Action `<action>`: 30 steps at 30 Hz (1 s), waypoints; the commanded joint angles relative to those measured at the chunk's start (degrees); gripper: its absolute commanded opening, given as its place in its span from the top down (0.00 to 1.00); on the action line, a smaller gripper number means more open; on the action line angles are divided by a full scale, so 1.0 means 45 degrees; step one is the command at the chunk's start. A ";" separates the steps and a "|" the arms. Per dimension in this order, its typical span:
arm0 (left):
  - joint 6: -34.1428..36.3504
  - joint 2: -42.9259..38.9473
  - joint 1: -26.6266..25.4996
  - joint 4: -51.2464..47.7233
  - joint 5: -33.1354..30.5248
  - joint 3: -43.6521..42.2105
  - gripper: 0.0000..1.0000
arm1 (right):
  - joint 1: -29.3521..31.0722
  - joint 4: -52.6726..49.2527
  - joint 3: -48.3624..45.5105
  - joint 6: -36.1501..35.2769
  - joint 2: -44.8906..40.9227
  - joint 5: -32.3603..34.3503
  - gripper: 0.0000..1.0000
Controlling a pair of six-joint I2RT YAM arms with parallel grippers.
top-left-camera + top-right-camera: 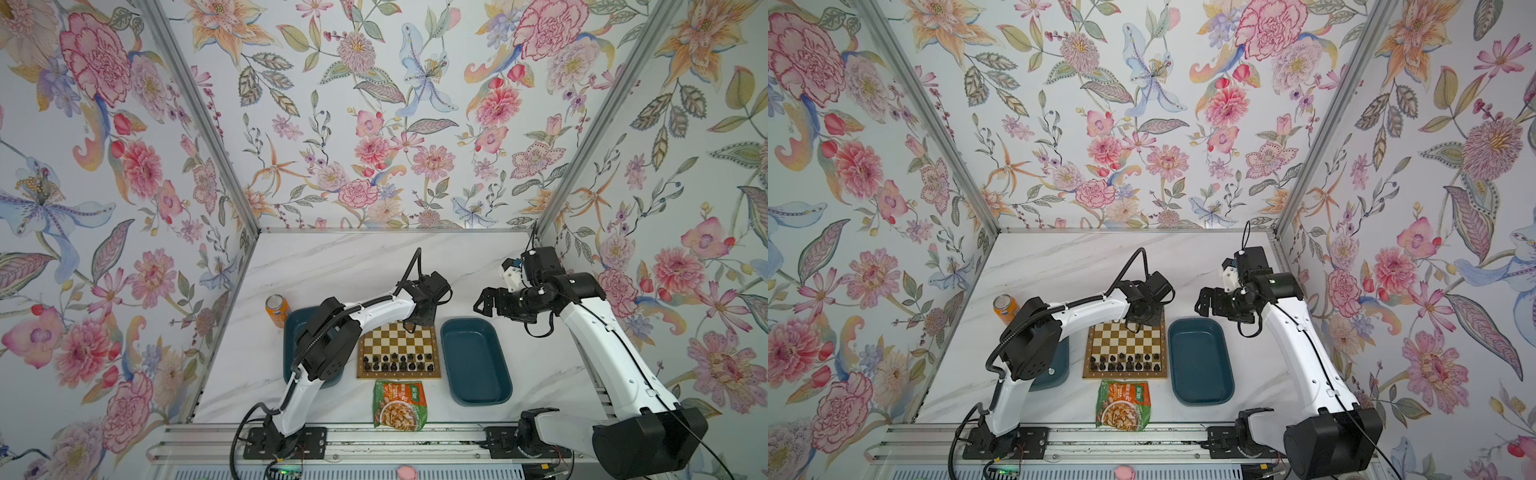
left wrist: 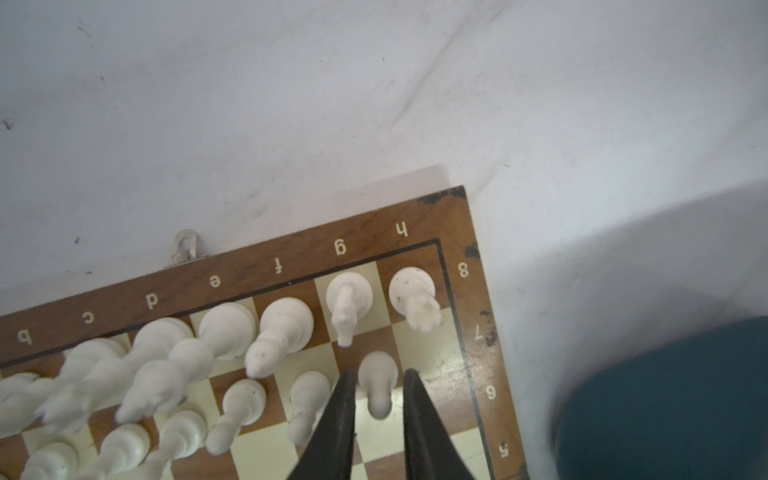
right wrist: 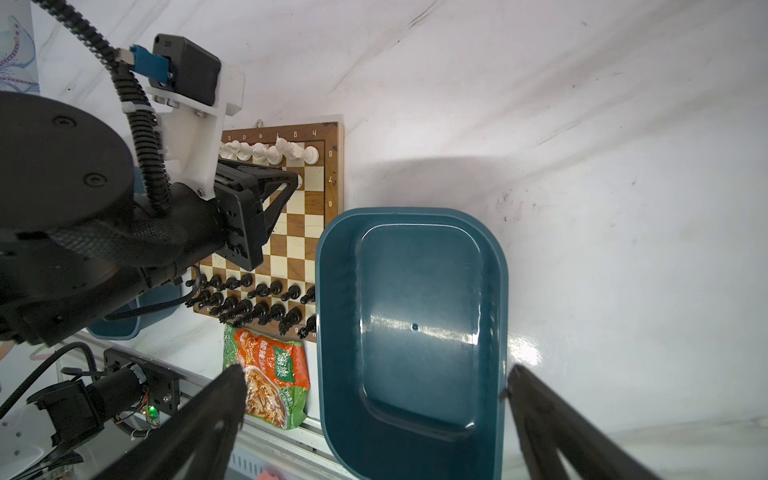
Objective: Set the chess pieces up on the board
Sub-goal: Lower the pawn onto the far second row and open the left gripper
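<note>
The board (image 1: 399,337) (image 1: 1126,337) lies mid-table between two trays. Black chess pieces (image 1: 398,364) (image 1: 1124,363) fill its two near rows. In the left wrist view, white chess pieces line the far row, ending in a knight (image 2: 348,296) and a rook (image 2: 412,290). White pawns (image 2: 306,394) stand in front of them. My left gripper (image 2: 380,371) (image 1: 411,328) is open a little. Its fingers straddle a standing white pawn (image 2: 377,386) on a brown square near the board's far right corner. My right gripper (image 3: 376,374) (image 1: 484,305) hangs wide open and empty above the right tray's far end.
A dark teal tray (image 1: 476,361) (image 3: 415,291) sits right of the board. Another tray (image 1: 293,328) lies on the left, partly under my left arm. An orange can (image 1: 277,309) stands behind that tray. A noodle packet (image 1: 399,405) lies in front of the board.
</note>
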 commanded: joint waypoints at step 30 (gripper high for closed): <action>-0.4306 -1.0924 0.1764 -0.1553 -0.2660 -0.8602 0.69 | 0.3146 0.1603 0.3550 0.0680 0.3974 0.0461 0.01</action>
